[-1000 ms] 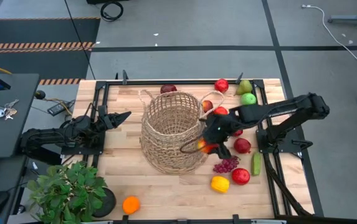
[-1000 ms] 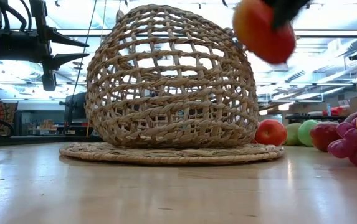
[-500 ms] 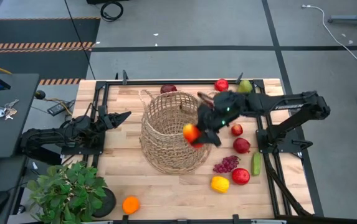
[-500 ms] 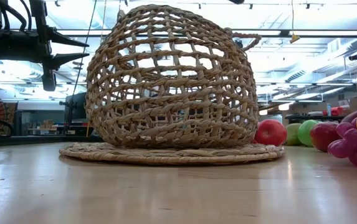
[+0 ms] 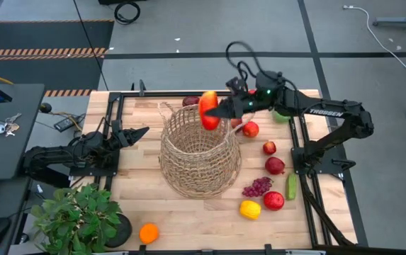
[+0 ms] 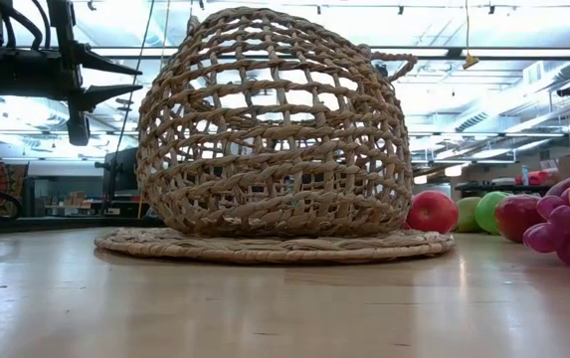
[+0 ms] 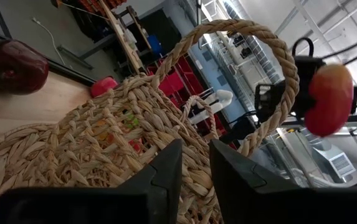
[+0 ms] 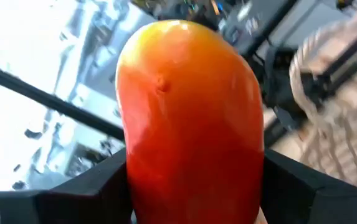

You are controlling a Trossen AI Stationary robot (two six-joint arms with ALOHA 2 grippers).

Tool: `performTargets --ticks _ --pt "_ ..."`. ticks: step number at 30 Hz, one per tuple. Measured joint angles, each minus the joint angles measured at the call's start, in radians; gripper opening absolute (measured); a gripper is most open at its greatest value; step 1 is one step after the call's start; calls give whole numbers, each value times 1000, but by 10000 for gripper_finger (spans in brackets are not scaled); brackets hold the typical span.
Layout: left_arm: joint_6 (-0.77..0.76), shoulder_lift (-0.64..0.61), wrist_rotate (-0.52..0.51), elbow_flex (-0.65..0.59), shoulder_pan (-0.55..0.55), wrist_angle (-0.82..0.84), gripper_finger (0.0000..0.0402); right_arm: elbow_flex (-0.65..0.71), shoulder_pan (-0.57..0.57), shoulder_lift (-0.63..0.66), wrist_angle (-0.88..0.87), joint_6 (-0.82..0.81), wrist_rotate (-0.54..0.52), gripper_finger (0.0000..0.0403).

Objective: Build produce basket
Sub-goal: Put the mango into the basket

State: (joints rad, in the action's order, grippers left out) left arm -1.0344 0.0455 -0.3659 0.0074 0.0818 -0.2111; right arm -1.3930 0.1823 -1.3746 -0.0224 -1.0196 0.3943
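Note:
The tan wicker basket (image 5: 199, 149) (image 6: 275, 124) (image 7: 103, 143) stands upright at mid-table on its flat woven base. My right gripper (image 5: 215, 112) (image 8: 194, 186) hangs high above the basket's far rim, shut on a red-orange oblong fruit (image 5: 208, 110) (image 8: 190, 118) (image 7: 329, 99). My left gripper (image 5: 137, 132) (image 7: 195, 171) waits low at the basket's left side, pointing at a loop handle (image 7: 271, 56), fingers nearly together and touching nothing. The rest of the produce lies on the table right of the basket; only my left gripper shows in the low view. My right gripper pinches the red-orange fruit between its two fingers (image 8: 97, 190), one on each flank of the fruit's lower half (image 8: 141, 180). The fingers reach level from the table's right side. The fruit is lifted clear, standing on end above the basket's far rim.
Apples (image 5: 251, 129) (image 5: 275, 165), grapes (image 5: 257, 187), a cucumber (image 5: 291, 186), a yellow bell pepper (image 5: 249, 209) and a red apple (image 5: 273, 200) lie right of the basket. A dark apple (image 5: 191, 101) sits at the far edge, an orange (image 5: 149, 232) and potted plant (image 5: 82, 216) near-left.
My right gripper has carried the red-orange fruit from low beside the basket's near-right side up and toward the far edge, ending high over the basket's far rim. The fruit has risen out of the low view. The arm has swung and turned with it.

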Motion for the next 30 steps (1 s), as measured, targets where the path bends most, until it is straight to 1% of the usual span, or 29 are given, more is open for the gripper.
performTargets --ticks 6,10,13,17,22,24,26,30 --pt "0 0 0 0 0 0 88 0 32 0 57 -35 25 274" --pt "0 0 0 0 0 0 85 1 32 0 66 -4 24 274" --pt "0 0 0 0 0 0 87 1 29 0 111 49 -18 274" --pt "0 0 0 0 0 0 91 1 21 0 119 135 -109 274" --pt "0 0 0 0 0 0 88 -6 21 -10 114 223 -162 274" --pt "0 0 0 0 0 0 86 -41 19 -32 74 259 -162 274" --pt "0 0 0 0 0 0 85 -105 9 -66 10 312 -165 274" --pt "0 0 0 0 0 0 87 -297 -13 -169 -215 490 -171 274"
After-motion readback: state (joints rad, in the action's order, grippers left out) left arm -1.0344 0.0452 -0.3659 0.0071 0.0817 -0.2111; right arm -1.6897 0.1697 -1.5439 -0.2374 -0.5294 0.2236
